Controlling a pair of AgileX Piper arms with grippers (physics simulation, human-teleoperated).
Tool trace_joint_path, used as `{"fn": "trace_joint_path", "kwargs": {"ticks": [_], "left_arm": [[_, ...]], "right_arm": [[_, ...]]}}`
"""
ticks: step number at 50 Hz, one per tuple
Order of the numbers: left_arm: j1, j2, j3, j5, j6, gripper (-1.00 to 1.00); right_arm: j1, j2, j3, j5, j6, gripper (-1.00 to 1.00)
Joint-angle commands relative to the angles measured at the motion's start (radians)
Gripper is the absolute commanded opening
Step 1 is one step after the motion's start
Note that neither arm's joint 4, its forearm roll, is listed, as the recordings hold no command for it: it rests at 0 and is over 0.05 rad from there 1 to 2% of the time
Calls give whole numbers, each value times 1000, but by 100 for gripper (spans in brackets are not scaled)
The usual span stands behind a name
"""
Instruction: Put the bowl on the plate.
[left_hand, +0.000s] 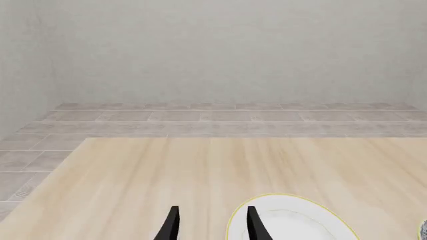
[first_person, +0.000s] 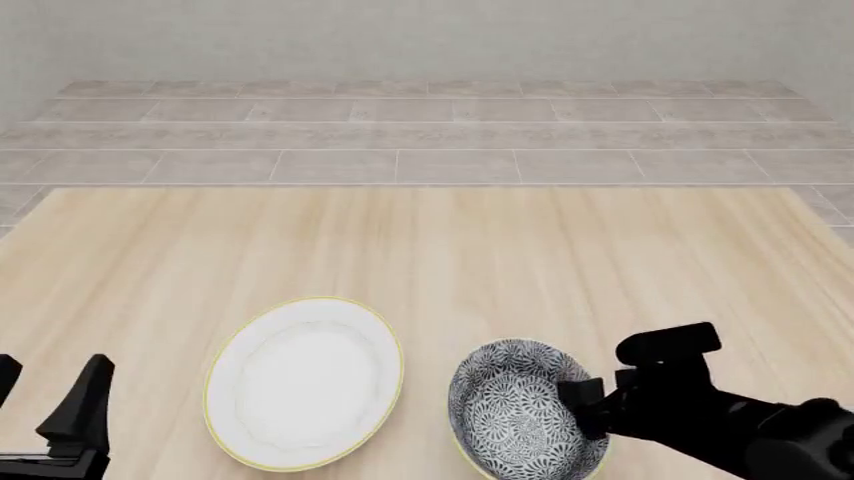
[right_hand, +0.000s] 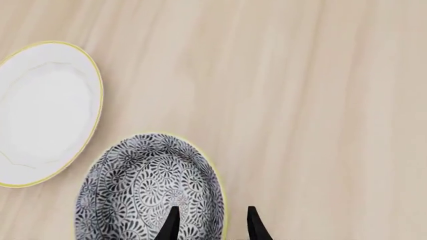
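right gripper straddling the bowl's rim

the bowl (first_person: 518, 414) is sitting on the table (first_person: 441, 245) just right of the plate (first_person: 304, 382), not touching it. the right gripper (right_hand: 211, 223) is standing with fingers apart, one inside the bowl, one outside its rim, not yet clamped. the left gripper (left_hand: 212, 223) is hanging spread and empty off to the left of the plate.
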Motion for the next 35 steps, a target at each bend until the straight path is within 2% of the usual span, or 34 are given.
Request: {"fn": "trace_joint_path", "kwargs": {"ticks": [1, 3, 6, 35], "left_arm": [[0, 0, 0, 0, 0, 100], [0, 0, 0, 0, 0, 100], [0, 0, 0, 0, 0, 100], [0, 0, 0, 0, 0, 100]], "right_arm": [[4, 30, 25, -36, 21, 100], [9, 39, 26, -44, 26, 100], [23, 61, 30, -64, 64, 100], [37, 104, 31, -97, 64, 100]]}}
